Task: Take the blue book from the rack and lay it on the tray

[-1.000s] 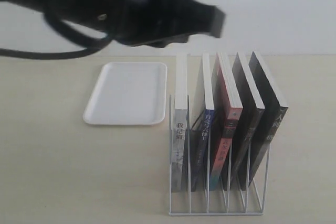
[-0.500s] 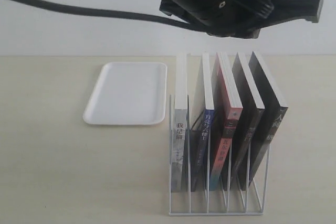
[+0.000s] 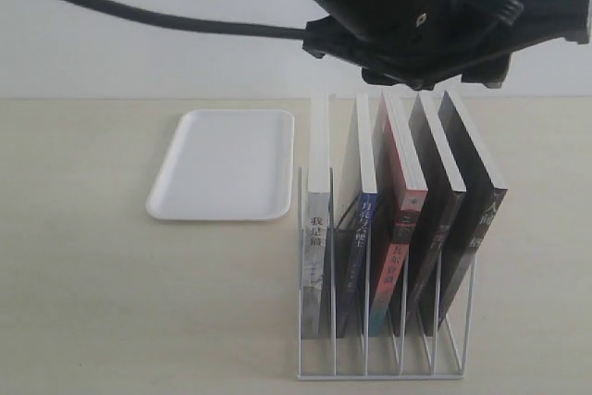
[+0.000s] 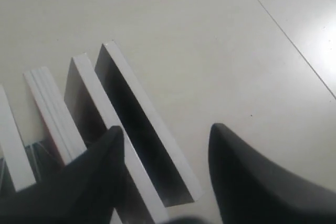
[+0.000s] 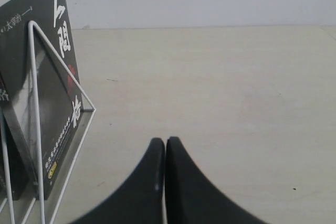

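The blue book (image 3: 362, 228) stands upright in the white wire rack (image 3: 379, 365), second slot from the left, between a white-spined book (image 3: 317, 228) and the red-and-teal-spined book (image 3: 396, 247). The white tray (image 3: 227, 164) lies flat to the rack's left with nothing on it. My left arm (image 3: 416, 16) reaches across above the books. My left gripper (image 4: 168, 128) is open, its fingers straddling the top edges of the two black books (image 4: 131, 119). My right gripper (image 5: 165, 141) is shut on nothing, low over the table beside the rack's outer wire (image 5: 35, 77).
Two black-covered books (image 3: 462, 219) fill the rack's right slots. A black cable (image 3: 185, 23) trails from the left arm across the upper left. The pale wall runs behind the table's far edge.
The left arm has swung rightwards from above the tray's side to over the rack's right half. Books, rack and tray have not moved.
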Available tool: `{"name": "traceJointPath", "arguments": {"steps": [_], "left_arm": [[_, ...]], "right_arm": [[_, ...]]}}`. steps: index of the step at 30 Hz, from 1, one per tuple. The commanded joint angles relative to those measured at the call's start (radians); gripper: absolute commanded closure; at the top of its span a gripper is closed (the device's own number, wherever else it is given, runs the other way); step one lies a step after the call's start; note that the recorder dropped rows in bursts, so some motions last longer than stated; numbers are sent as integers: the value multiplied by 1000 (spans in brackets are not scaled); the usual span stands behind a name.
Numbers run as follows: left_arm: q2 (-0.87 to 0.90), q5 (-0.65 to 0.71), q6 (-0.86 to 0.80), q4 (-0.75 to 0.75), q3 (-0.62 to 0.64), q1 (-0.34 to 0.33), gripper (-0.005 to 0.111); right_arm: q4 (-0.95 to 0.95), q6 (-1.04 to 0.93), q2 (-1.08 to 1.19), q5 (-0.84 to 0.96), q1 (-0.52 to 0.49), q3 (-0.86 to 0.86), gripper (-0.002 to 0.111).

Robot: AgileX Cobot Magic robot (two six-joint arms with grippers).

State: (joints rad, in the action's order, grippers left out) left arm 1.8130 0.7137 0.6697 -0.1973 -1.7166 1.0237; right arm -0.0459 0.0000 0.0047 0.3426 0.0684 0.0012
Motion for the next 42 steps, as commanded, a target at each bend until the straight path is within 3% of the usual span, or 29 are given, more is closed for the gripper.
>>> {"name": "traceJointPath", "arguments": {"steps": [1,7,22,42], "left_arm": [[48,93,10,37,-98,9,58],[114,128,10,49,-172,24,58],[148,211,72,-8,-174,24,58],[188,178,98,-27,-174,24,58]], "right_arm": [[3,0,-5,-11,-7,-1,108],[2,0,-5,-11,-7,-1,108],[2,0,-5,-11,-7,-1,108],[2,0,-5,-11,-7,-1,108]]}}
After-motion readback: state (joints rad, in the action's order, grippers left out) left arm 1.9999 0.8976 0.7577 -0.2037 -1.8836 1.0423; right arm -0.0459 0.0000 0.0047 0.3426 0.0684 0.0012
